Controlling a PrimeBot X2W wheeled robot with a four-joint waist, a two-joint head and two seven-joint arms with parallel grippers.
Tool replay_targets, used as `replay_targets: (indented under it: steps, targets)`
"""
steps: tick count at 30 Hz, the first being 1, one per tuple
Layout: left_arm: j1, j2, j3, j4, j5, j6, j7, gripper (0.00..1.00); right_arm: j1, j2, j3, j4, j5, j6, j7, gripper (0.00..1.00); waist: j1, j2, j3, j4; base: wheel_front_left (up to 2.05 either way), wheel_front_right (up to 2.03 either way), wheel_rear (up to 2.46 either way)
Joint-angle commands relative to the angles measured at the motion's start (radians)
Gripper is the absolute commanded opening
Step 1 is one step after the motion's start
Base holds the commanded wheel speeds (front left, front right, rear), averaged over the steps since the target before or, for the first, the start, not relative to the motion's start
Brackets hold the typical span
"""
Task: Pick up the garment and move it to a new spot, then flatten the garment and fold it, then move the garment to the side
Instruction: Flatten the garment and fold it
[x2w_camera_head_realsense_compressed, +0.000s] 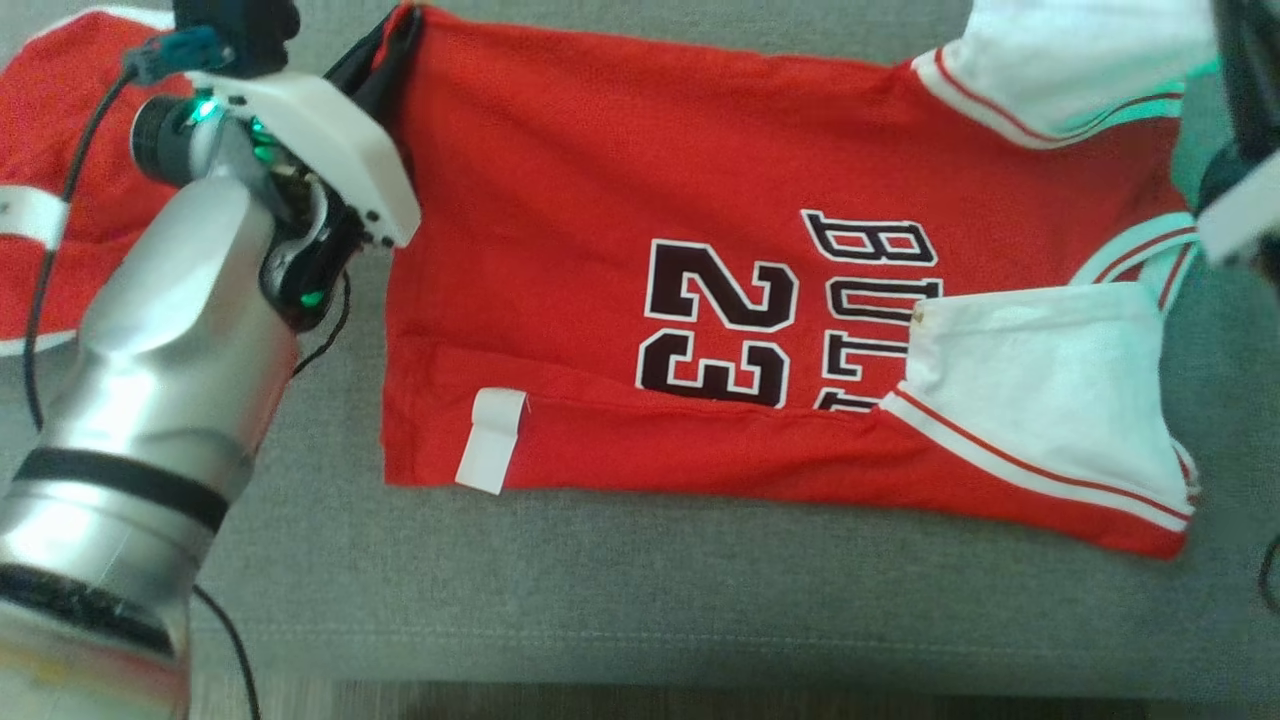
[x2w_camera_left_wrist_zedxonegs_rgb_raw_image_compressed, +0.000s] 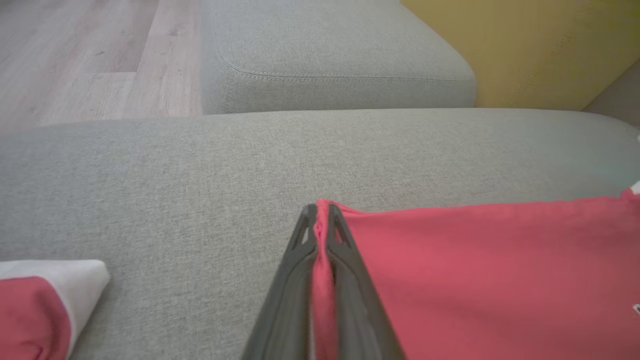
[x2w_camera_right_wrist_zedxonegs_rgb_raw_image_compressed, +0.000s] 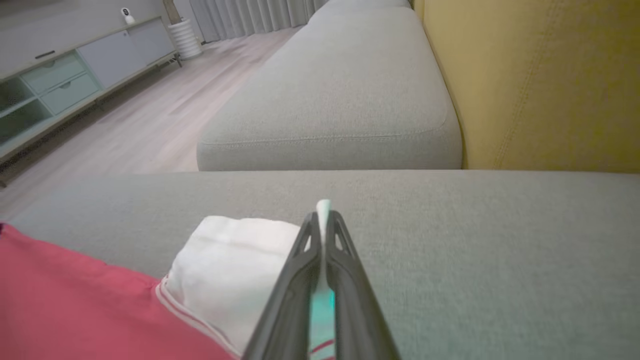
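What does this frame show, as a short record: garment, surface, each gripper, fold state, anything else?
garment: red jersey, number 23, spread out
surface: grey sofa cushion
left gripper: shut on the jersey's far hem corner
right gripper: shut on the edge of the far white sleeve
fold state: near long edge folded over part of the number
other: second red garment at the left, apart from the jersey

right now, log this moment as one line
jersey: spread front-up on grey cushion | left end effector: shut on its hem corner | right end effector: shut on its white edge
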Motion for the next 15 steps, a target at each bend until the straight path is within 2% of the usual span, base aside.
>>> replay_targets:
  steps: [1, 2, 6, 15]
  targets:
    - [-0.021, 0.048, 0.02, -0.03, -0.004, 0.001, 0.0, 0.0, 0.016, 0.0, 0.001, -0.041, 0.0, 0.004, 0.005, 0.0, 0.0001, -0.0001, -0.008, -0.007, 0.0, 0.0, 0.0]
    - [0.008, 0.074, 0.019, -0.076, -0.009, 0.001, 0.008, 0.0, 0.098, 0.023, -0.029, -0.109, -0.007, 0.004, 0.029, 0.0, 0.0001, -0.0001, -0.019, -0.012, 0.0, 0.0, 0.0]
    - [0.102, 0.126, 0.025, -0.189, -0.023, 0.024, 0.008, 0.0, 0.261, 0.094, -0.079, -0.229, -0.017, 0.004, 0.074, 0.0, 0.0001, -0.0001, -0.033, -0.032, 0.0, 0.0, 0.0]
    - [0.376, 0.236, 0.05, -0.5, -0.047, 0.155, -0.023, 0.0, 0.51, 0.239, -0.14, -0.361, -0.029, 0.004, 0.109, 0.0, 0.0001, -0.0001, -0.042, -0.064, 0.0, 0.0, 0.0]
